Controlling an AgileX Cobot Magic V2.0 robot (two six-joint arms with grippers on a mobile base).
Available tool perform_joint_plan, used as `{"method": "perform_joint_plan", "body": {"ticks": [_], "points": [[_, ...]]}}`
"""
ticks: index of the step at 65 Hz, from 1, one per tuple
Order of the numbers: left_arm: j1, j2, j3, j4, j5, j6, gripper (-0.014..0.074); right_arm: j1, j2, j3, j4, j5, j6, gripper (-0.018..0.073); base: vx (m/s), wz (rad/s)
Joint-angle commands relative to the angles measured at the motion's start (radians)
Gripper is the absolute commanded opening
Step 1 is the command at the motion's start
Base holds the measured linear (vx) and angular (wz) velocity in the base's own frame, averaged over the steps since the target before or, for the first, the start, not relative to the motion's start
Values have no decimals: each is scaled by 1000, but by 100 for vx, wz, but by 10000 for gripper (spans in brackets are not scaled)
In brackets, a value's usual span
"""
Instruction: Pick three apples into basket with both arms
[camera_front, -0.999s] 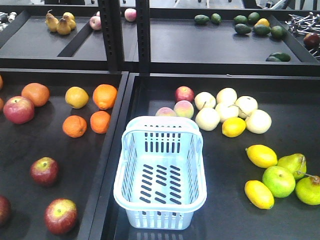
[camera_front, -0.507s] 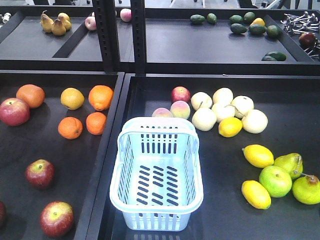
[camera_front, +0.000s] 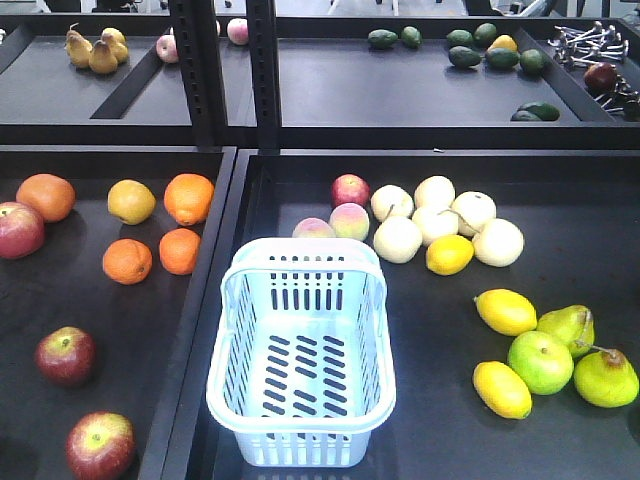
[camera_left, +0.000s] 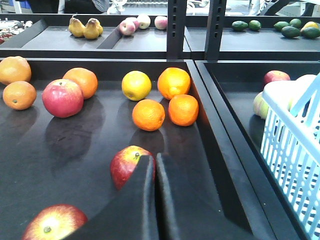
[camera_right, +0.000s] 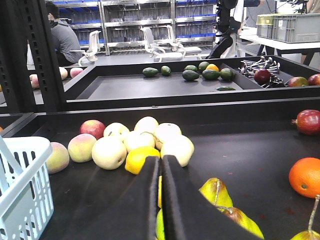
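Both pincers were drawn narrow, fingers pressed together with only a slit between and nothing held: left pincer (camera_left: 154, 159) at the bottom centre of its wrist view, right pincer (camera_right: 161, 160) at the bottom centre of its own. Neither showed in the front view

Three apples lay in the left tray (camera_front: 150, 330): first apple (camera_front: 65, 355) at middle left, second apple (camera_front: 99, 446) in the lower left corner, third apple (camera_front: 17, 229) cut by the left edge, below the oranges (camera_front: 188, 198). A fourth apple (camera_front: 349, 189) sat in the right tray (camera_front: 450, 420), touching the peaches (camera_front: 349, 220) above the basket (camera_front: 300, 447), which stood empty at lower centre, just right of the divider. In the left wrist view one apple lay just beyond the fingertips, partly hidden by them

These apples looked firm, fairly heavy for their size, and smooth-skinned, so likely to roll on the flat tray or slip from a shallow pinch. Best hold seemed across the widest girth, jaws opened well past it and closed on opposite flanks, gently enough not to bruise. Light plastic like that basket would probably slide if knocked, so a low release seemed wise
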Motion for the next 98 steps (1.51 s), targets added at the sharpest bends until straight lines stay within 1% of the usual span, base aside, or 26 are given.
{"method": "perform_joint_plan", "body": {"ticks": [1,47,61,82,86,89,95,98], "points": [[-7,-1,19,-5,-74,-9,-6,-6,1,12,-7,-78,-10,-3,1,-3],[-7,-1,19,3,-81,-6,-6,-6,1,12,-7,-78,-10,-3,0,0],[-7,-1,19,-9,-193,-16,-6,-6,1,12,-7,-78,-10,-3,0,0],[-7,-1,12,-18,-461,-19,-6,-6,1,12,-7,-78,-10,-3,0,0],[-7,-1,12,-53,-513,-42,-6,-6,1,12,-7,-78,-10,-3,0,0],[-7,-1,12,-92,-540,-83,-6,-6,1,12,-7,-78,-10,-3,0,0],[-7,-1,12,-170,-598,-185,-6,-6,1,12,-7,-78,-10,-3,0,0],[-7,-1,12,-213,-615,-249,-6,-6,1,12,-7,-78,-10,-3,0,0]]}}
